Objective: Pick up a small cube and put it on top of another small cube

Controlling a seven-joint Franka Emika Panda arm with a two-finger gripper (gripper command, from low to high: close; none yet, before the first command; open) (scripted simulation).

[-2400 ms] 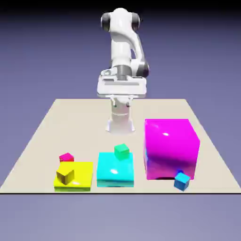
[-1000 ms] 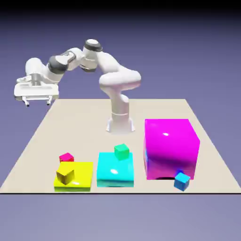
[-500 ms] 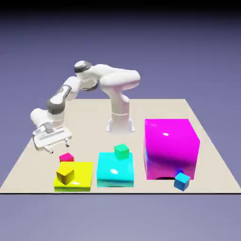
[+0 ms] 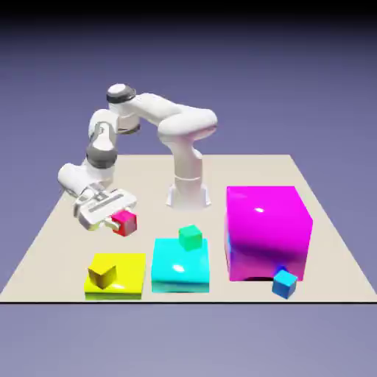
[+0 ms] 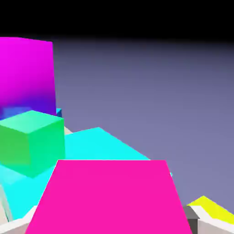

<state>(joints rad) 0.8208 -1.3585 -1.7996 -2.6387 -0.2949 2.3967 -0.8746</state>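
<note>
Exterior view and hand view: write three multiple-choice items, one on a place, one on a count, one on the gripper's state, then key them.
1. The small green cube sits on:
A. the cyan block
B. the yellow block
C. the bare table

2. Small cubes in the exterior view:
A. two
B. four
C. six

3. The gripper is:
A. open and empty
B. shut on the small pinkish-red cube
C. out of view

Key: 1 A, it rests on cyan; 2 B, olive-yellow, green, blue, pinkish-red; 3 B, the cube fills the hand view between the fingertips.
</note>
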